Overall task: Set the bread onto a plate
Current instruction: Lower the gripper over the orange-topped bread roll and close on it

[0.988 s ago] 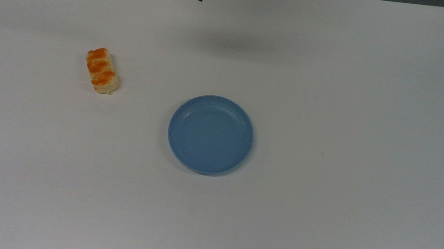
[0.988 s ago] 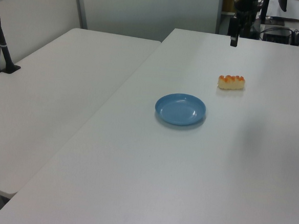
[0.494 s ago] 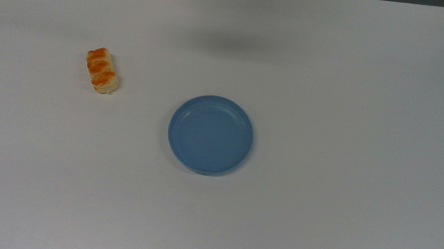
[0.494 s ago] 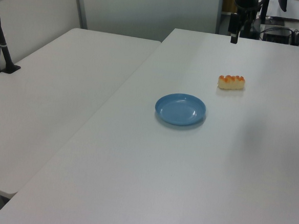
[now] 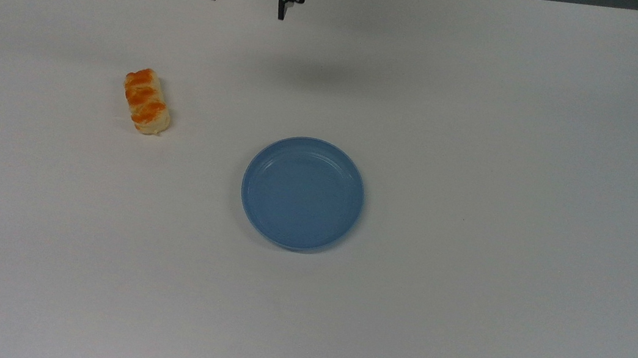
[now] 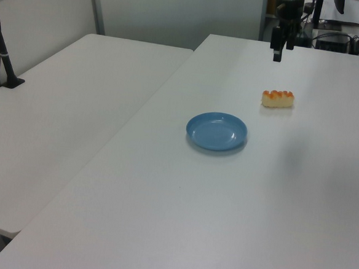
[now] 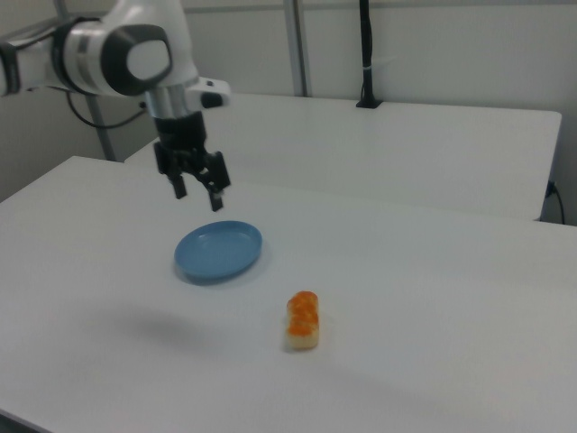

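White table: bread lies apart from empty plate; claw hangs above, spread wide, empty-handed.

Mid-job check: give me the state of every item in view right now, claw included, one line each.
bread roll: lying flat on the table, untouched, off the plate.
blue plate: upright on the table, nothing in it.
claw: open, holding nothing, raised above the table, away from both roll and plate.
white table: carries the roll and the plate, set apart from each other.

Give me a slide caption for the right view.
Open gripper raised above the table, bread lying apart from blue plate.
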Controlling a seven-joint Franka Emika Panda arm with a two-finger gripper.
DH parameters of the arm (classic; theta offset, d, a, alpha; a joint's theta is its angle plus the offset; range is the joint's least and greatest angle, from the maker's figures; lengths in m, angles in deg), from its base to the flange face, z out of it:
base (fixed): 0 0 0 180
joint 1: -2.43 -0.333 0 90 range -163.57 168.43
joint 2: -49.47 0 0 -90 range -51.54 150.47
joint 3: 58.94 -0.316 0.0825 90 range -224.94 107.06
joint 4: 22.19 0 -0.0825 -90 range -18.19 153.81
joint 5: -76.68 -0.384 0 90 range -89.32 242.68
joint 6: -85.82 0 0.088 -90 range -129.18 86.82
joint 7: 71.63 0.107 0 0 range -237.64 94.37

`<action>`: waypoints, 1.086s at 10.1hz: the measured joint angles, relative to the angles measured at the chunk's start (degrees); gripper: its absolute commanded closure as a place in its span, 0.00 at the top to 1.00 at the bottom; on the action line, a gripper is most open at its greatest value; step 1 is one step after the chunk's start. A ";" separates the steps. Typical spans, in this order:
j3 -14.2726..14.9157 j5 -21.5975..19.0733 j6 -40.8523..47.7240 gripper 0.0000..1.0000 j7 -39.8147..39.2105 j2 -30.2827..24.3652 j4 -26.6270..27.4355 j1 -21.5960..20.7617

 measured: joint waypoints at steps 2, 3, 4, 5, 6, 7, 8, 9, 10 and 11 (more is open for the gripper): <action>0.34 0.01 -6.46 1.00 -2.16 5.57 -0.29 4.81; 0.46 0.01 -9.04 1.00 -5.69 8.33 -0.43 7.35; 0.56 0.02 -9.65 1.00 -10.97 10.57 -0.58 9.65; 0.59 0.14 -10.53 1.00 -16.79 12.52 -0.65 11.57; 0.62 0.98 -11.77 1.00 -21.29 14.26 -0.64 12.95; 0.63 2.92 -12.88 1.00 -24.73 15.96 -0.62 13.83; 0.63 4.84 -14.26 1.00 -26.52 17.96 -0.60 14.33; 0.59 6.32 -15.31 1.00 -26.93 19.81 -0.59 14.37; 0.48 8.13 -16.44 1.00 -27.08 21.48 -0.24 14.23; 0.38 10.11 -18.08 0.95 -27.17 22.89 0.57 13.97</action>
